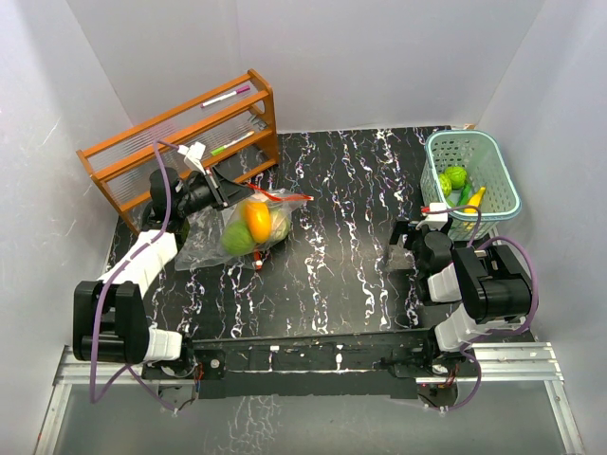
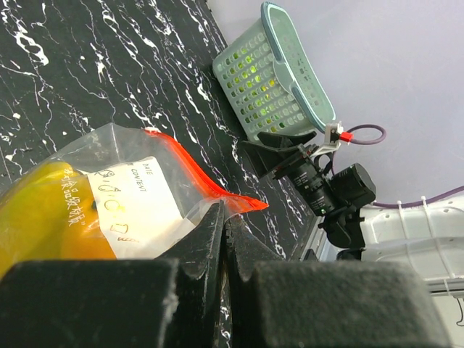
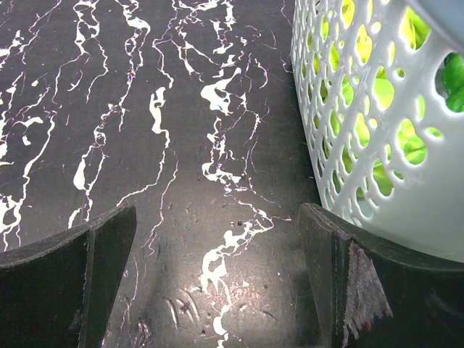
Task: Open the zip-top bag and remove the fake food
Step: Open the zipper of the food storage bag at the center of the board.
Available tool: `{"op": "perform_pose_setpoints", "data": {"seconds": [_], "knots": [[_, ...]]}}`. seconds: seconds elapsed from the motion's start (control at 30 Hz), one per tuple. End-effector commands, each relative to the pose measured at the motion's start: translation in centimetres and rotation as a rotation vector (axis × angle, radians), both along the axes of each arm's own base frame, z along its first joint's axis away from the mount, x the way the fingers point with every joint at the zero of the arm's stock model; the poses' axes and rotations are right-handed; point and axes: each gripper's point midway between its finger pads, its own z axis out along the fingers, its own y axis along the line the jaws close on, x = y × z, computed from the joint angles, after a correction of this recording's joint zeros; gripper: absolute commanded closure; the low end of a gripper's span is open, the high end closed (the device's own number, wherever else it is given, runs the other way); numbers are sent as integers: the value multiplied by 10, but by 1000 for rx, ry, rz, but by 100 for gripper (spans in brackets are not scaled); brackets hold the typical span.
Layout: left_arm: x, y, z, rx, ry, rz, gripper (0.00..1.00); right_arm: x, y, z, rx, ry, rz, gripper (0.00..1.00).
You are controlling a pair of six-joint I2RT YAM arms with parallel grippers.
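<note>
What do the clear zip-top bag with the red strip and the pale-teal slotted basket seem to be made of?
Clear zip-top bag: thin glossy plastic film; it wrinkles, glints, and the toy food shows through. Pale-teal slotted basket: rigid moulded plastic, probably, fairly matte; even rows of holes, smooth rim.

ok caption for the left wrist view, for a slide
Left end effector pinches the clear red-zip plastic bag of yellow and orange toy food; pale-teal slotted basket beyond

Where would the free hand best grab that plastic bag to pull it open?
The red zip strip, at its free corner, coming from the right: that corner sticks out rightward, while the left hand pinches the mouth of the bag.
</note>
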Motion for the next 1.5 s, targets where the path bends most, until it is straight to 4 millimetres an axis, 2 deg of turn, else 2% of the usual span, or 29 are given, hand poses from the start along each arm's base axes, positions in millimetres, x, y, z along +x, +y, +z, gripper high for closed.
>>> {"op": "perform_pose_setpoints", "data": {"seconds": [0.0, 0.43, 0.6, 0.73, 0.83, 1.07, 1.2, 1.23, 1.27, 1.33, 1.37, 1.4, 1.47], "knots": [[1, -1, 16, -14, -45, -7, 100, 10, 0, 22, 0, -85, 3, 1], [-4, -1, 22, -3, -62, -20, 100, 10, 0, 23, 1, -86, 3, 1], [-2, 0, 17, 9, -48, -15, 100, 10, 1, 22, 1, -86, 5, 1], [-1, -5, 15, -69, -31, -24, 100, 10, 1, 23, 1, -86, 4, 1], [1, -8, 6, -102, 9, -49, 100, 10, 0, 22, 0, -86, 3, 1], [-4, -6, 2, -55, 14, -39, 100, 10, 2, 23, -1, -89, 12, 1], [-16, -7, 0, -23, 15, -80, 100, 21, 10, 48, -19, -48, 64, 1], [-19, -7, -2, -14, 21, -89, 100, 30, 16, 77, -18, -81, 93, 1], [-22, -6, -7, -3, 24, -96, 100, 34, 22, 94, -11, -103, 131, 1], [-27, -6, -13, 12, 36, -103, 100, 36, 47, 124, 28, -139, 260, 1], [-29, -6, -17, 15, 44, -107, 100, 34, 64, 131, 57, -122, 350, 1], [-30, -6, -18, 17, 45, -113, 100, 34, 81, 148, 104, -128, 441, 1], [-31, -7, -18, 17, 44, -123, 100, 24, 114, 162, 210, -103, 623, 1]]}}
